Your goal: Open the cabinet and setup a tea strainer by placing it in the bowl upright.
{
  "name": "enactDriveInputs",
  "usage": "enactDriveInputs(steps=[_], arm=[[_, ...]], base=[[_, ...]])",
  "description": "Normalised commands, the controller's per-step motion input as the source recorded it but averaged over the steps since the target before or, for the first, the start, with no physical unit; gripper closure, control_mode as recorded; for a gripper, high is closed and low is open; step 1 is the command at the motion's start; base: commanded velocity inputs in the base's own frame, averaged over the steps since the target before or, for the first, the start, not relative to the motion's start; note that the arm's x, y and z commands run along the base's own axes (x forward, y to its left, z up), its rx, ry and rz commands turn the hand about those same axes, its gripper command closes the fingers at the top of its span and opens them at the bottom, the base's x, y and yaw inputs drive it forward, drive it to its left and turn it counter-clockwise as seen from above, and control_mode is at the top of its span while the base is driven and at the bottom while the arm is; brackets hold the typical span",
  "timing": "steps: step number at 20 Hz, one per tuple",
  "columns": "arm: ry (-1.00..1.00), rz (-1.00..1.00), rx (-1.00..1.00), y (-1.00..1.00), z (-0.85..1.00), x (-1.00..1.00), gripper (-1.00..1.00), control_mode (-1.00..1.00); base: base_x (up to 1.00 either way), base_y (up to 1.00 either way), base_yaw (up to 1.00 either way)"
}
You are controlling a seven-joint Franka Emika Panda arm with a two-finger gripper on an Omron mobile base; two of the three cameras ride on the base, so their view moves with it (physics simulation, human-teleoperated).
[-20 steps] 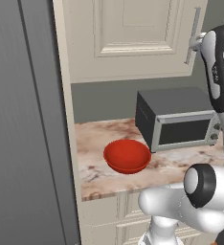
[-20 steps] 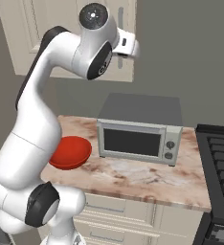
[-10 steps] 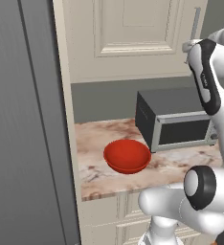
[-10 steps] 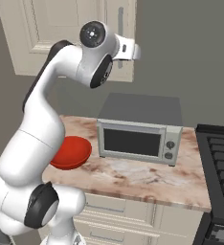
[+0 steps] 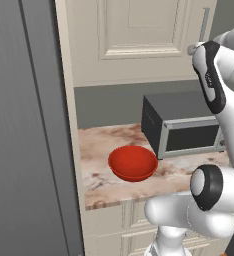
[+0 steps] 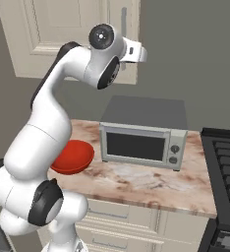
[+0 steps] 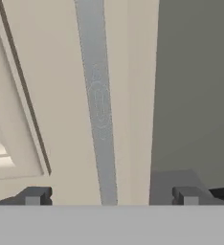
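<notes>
Cabinet (image 5: 139, 40) shut, gripper (image 7: 109, 196) at handle (image 7: 98, 105)

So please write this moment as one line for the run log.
phase: reaching for handle | gripper: open, handle between fingertips, not gripped | cabinet: shut | bowl: on counter, empty

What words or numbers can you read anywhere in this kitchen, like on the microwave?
None: no words or numbers can be read.
The grey box-shaped microwave has two round knobs with no readable marks.
The cream raised-panel cabinet and the glossy red bowl are plain.
</notes>
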Motion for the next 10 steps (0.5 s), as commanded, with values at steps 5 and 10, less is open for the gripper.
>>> enactDriveInputs(steps=[5, 10], arm=[[0.0, 0.01, 0.01, -0.06, 0.0, 0.29, -1.0, -1.0], [0.01, 0.0, 0.0, -0.01, 0.0, 0.33, -1.0, -1.0]], base=[[0.0, 0.0, 0.0], [0.0, 0.0, 0.0]])
